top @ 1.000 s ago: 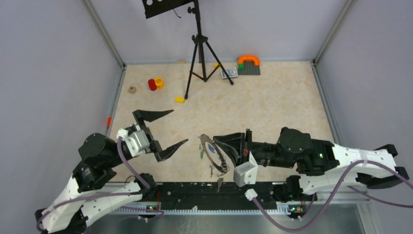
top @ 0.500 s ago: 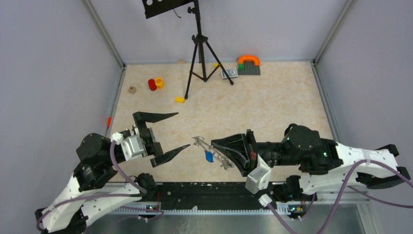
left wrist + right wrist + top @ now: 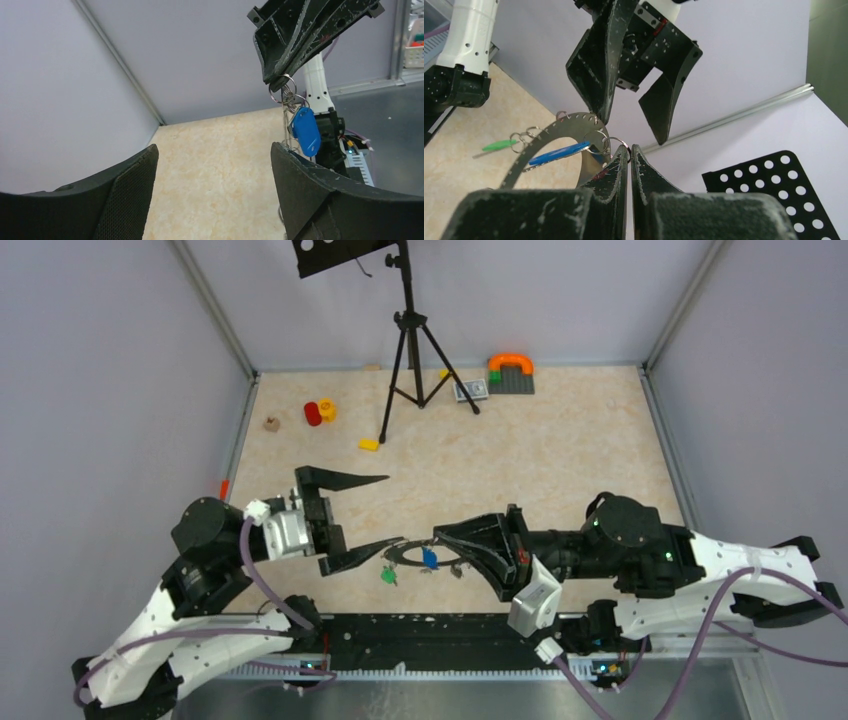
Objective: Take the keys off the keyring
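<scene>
we hold the large flat grey metal keyring (image 3: pixel 408 551) above the beige worktop (image 3: pixel 560 440), clamped in right pincer (image 3: pixel 441 536) | left pincer (image 3: pixel 395 508) wide, alongside | next: pinch only 1 blue-tagged key (image 3: pixel 429 558), ring steady

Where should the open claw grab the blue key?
Probably by its blue head, pinching the two flat faces. The blue key dangles free under the keyring, which the shut right gripper holds up, so the open left gripper can come straight in from its own left side.
</scene>
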`<action>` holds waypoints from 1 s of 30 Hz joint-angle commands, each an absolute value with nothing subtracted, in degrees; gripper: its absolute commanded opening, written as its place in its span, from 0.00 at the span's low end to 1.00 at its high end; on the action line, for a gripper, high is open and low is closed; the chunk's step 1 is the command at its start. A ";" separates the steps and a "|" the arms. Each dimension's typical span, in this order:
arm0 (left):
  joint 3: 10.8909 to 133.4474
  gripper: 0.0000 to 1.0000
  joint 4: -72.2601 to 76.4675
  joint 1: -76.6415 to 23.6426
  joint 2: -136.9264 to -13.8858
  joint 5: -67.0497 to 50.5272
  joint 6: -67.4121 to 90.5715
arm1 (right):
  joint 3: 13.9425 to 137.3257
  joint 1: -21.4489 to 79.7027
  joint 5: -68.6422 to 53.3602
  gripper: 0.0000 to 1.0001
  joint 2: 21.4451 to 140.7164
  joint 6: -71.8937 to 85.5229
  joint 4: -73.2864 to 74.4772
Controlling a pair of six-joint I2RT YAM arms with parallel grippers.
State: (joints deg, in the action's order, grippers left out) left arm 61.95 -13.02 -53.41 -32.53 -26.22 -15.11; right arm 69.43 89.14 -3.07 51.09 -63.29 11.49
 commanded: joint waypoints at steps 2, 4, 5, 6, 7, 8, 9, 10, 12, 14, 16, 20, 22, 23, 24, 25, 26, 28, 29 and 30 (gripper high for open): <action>63.53 0.82 -9.96 -53.53 -36.34 -33.95 -14.18 | 72.78 89.79 -4.35 0.00 51.55 -63.14 7.22; 63.52 0.82 -9.20 -53.52 -36.70 -35.98 -13.63 | 73.08 89.76 -4.03 0.00 51.83 -63.50 7.85; 63.54 0.82 -8.94 -53.53 -36.78 -36.66 -13.58 | 73.10 89.75 -3.83 0.00 51.87 -63.69 8.01; 63.61 0.82 -8.88 -53.53 -36.80 -37.18 -13.62 | 73.10 89.76 -3.67 0.00 51.90 -63.73 8.13; 63.59 0.82 -8.95 -53.53 -36.76 -37.29 -13.58 | 72.97 89.77 -3.50 0.00 51.91 -63.86 8.19; 63.58 0.82 -9.01 -53.53 -36.82 -37.22 -13.62 | 72.87 89.74 -3.39 0.00 51.92 -63.89 8.15; 63.62 0.82 -9.11 -53.53 -36.72 -37.15 -13.64 | 72.82 89.80 -3.28 0.00 51.86 -63.90 8.20; 63.61 0.82 -9.28 -53.53 -36.67 -37.02 -13.85 | 72.78 89.74 -3.06 0.00 51.93 -63.97 8.39; 63.75 0.83 -9.96 -53.53 -36.28 -35.94 -14.69 | 72.71 89.79 -2.45 0.00 51.95 -64.11 9.13; 64.00 0.85 -11.03 -53.52 -35.58 -33.46 -15.69 | 72.64 89.75 -1.94 0.00 52.00 -64.28 9.82; 64.57 0.85 -12.28 -53.53 -34.66 -31.94 -16.86 | 72.53 89.76 -1.55 0.00 51.95 -64.30 10.32; 66.16 0.86 -14.60 -53.53 -33.65 -30.06 -18.53 | 72.38 89.74 -0.77 0.00 52.10 -64.60 10.91; 66.77 0.86 -15.36 -53.53 -33.47 -29.64 -18.86 | 72.24 89.82 -0.42 0.00 52.18 -64.90 10.99; 66.97 0.86 -15.55 -53.53 -33.45 -29.62 -18.97 | 72.30 89.76 -0.22 0.00 52.28 -65.10 11.06; 67.12 0.86 -15.70 -53.53 -33.41 -29.73 -18.92 | 72.25 89.74 -0.18 0.00 52.39 -65.30 11.27; 67.07 0.86 -15.68 -53.53 -33.40 -29.91 -18.79 | 72.27 89.78 -0.18 0.00 52.43 -65.48 11.33; 66.99 0.86 -15.65 -53.53 -33.55 -30.28 -18.61 | 72.25 89.75 -0.18 0.00 52.49 -65.60 11.31; 66.43 0.86 -15.00 -53.53 -34.01 -31.23 -17.95 | 72.26 89.74 -0.18 0.00 52.56 -65.73 11.18; 66.14 0.85 -14.69 -53.53 -34.42 -31.73 -17.46 | 72.32 89.74 -0.18 0.00 52.61 -65.74 11.06; 65.87 0.85 -14.60 -53.53 -34.81 -32.54 -17.20 | 72.44 89.78 -0.24 0.00 52.60 -65.74 10.93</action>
State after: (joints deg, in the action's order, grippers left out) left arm 65.84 -15.09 -53.41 -33.63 -30.87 -18.09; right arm 69.45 89.14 -0.60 52.84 -64.77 13.41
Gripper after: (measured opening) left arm 0.855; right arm 0.007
